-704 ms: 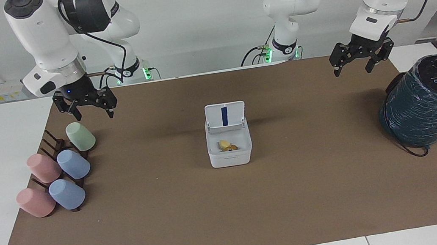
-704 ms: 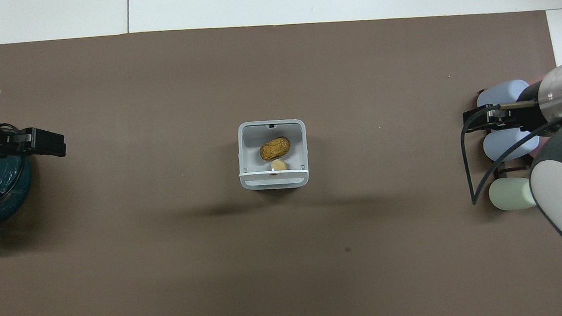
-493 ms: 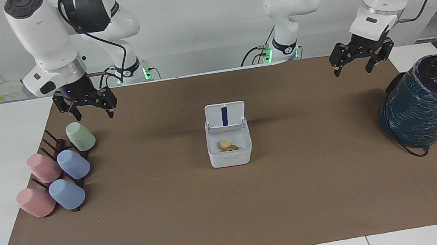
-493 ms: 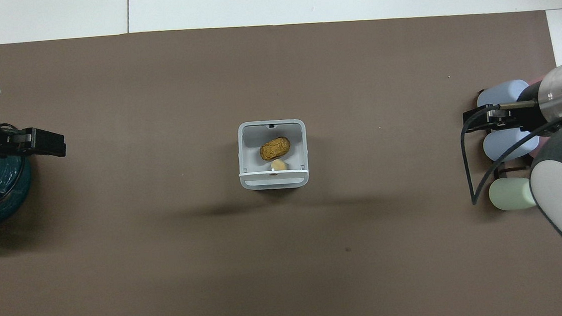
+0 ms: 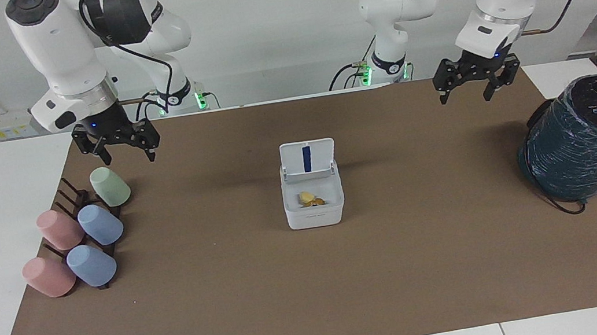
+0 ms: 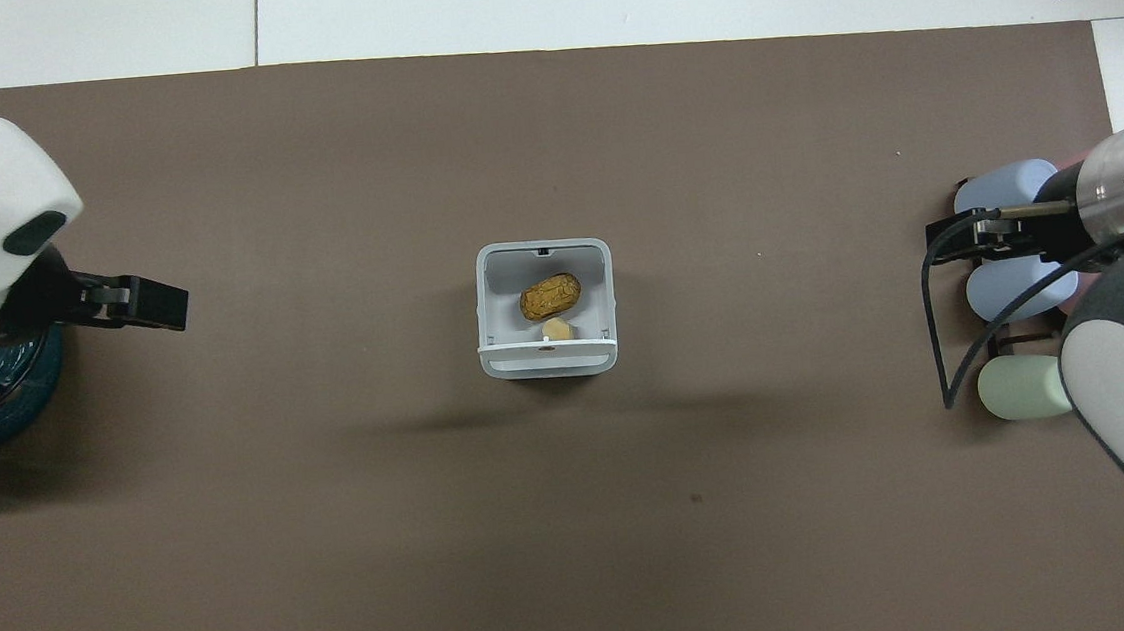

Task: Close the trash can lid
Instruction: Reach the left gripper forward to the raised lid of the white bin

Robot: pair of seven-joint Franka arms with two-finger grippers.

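Note:
The small white trash can (image 5: pixel 315 213) stands in the middle of the brown mat and also shows in the overhead view (image 6: pixel 486 306). Its lid (image 5: pixel 308 159) stands upright on the side nearer the robots, with the blue strip showing. In the overhead view the lid (image 6: pixel 547 359) shows edge-on. A brown scrap and a pale scrap lie inside the can. My left gripper (image 5: pixel 465 96) is open in the air over the mat, toward the left arm's end, apart from the can. It also shows in the overhead view (image 6: pixel 158 308). My right gripper (image 5: pixel 129 157) is open and waits over the blue cups.
A large dark teal cylinder (image 5: pixel 587 141) with a black top stands at the left arm's end. A dark rack with several pastel cups (image 5: pixel 81 239) lies at the right arm's end. The brown mat (image 5: pixel 316 293) covers most of the table.
My left gripper has moved away from the teal cylinder, a little toward the middle of the table. The right arm, the can and the lid have not moved.

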